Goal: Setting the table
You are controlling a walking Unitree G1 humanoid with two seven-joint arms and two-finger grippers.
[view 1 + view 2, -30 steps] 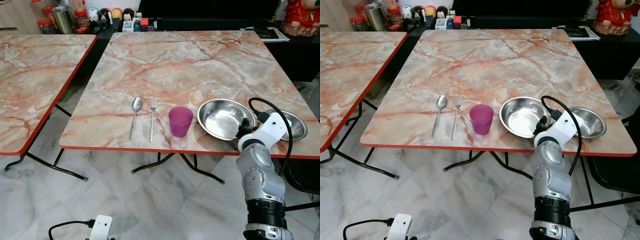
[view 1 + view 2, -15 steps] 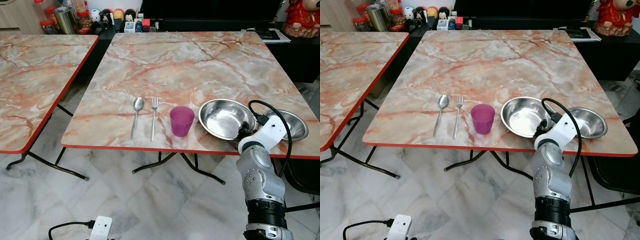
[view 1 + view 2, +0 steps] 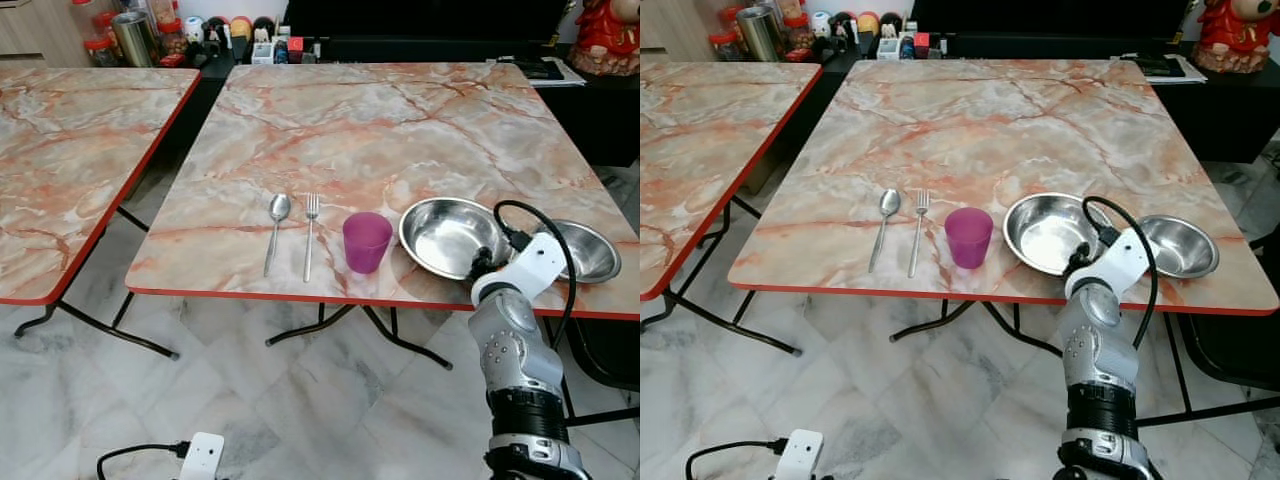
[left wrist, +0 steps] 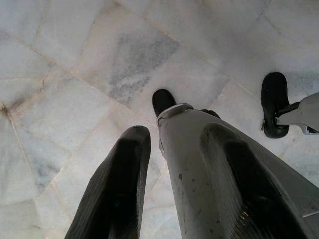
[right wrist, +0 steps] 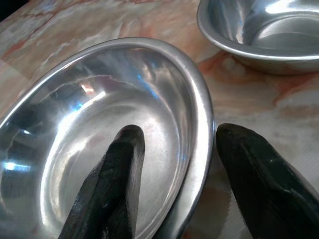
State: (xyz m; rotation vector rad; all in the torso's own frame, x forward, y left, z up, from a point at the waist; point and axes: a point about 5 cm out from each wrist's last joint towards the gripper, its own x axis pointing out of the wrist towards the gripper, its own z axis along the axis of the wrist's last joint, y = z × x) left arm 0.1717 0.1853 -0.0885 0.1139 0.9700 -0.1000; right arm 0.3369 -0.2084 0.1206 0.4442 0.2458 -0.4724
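On the marble table [image 3: 380,120] a spoon [image 3: 276,232] and a fork [image 3: 309,235] lie side by side. Right of them stands a purple cup [image 3: 366,242], then a large steel bowl [image 3: 440,232] and a smaller steel bowl [image 3: 590,250]. My right gripper [image 3: 480,265] is at the large bowl's near right rim. In the right wrist view it [image 5: 182,132] is open and straddles that rim [image 5: 199,99], one finger inside the bowl, one outside. My left gripper [image 4: 177,130] hangs open over the floor.
A second marble table [image 3: 60,150] stands to the left across a narrow gap. Jars and figurines [image 3: 140,30] line the back, with a red figure [image 3: 610,25] at the far right. The white piece with a cable [image 3: 200,455] above the marble floor is the camera mount on my left gripper.
The camera has shifted a little. My right gripper stays at the large bowl's rim, and the tableware has not moved.
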